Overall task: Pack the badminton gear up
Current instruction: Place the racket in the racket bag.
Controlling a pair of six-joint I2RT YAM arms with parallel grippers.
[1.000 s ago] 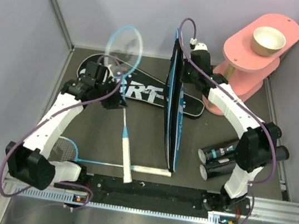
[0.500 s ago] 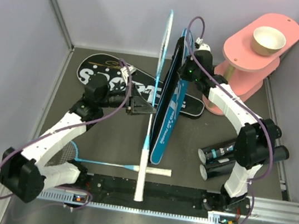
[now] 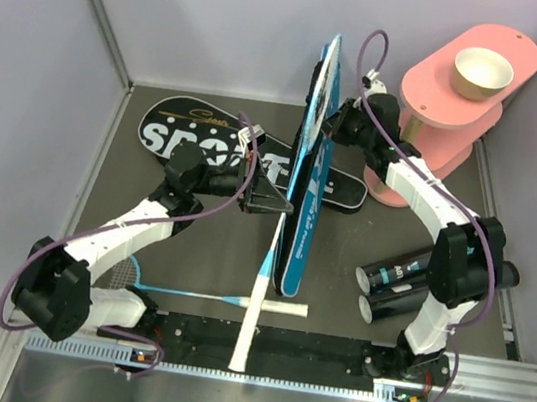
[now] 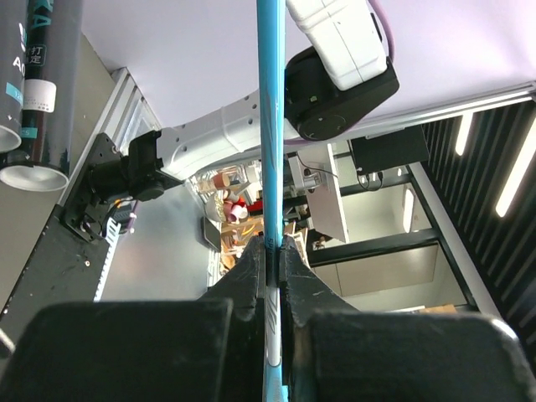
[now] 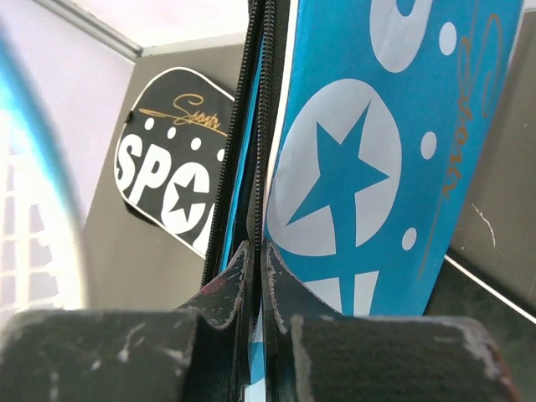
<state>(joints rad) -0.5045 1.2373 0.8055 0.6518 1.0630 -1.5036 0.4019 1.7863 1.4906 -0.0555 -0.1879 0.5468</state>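
Note:
My left gripper (image 3: 274,203) (image 4: 271,247) is shut on the thin shaft of a blue racket (image 3: 265,261) (image 4: 270,126). The racket's white handle (image 3: 242,344) points at the near edge, and its head shows edge-on in front of the blue racket bag (image 3: 311,157). The bag stands on edge, held by its zipper rim in my shut right gripper (image 3: 336,126) (image 5: 256,251). The bag's starred blue side (image 5: 360,167) fills the right wrist view. A black SPORT bag (image 3: 192,134) (image 5: 172,180) lies flat at the back left. A second racket (image 3: 213,298) lies near the front. Two black tubes (image 3: 392,285) (image 4: 33,84) lie at the right.
The pink three-tier stand (image 3: 456,98) with the tan bowl (image 3: 482,73) stands at the back right, just behind my right arm. Grey walls close in the back and both sides. The black rail (image 3: 278,342) runs along the near edge.
My left gripper has swung the racket rightward until it hangs over the blue bag. The right gripper has shifted slightly left and back, and the bag has tilted with it.

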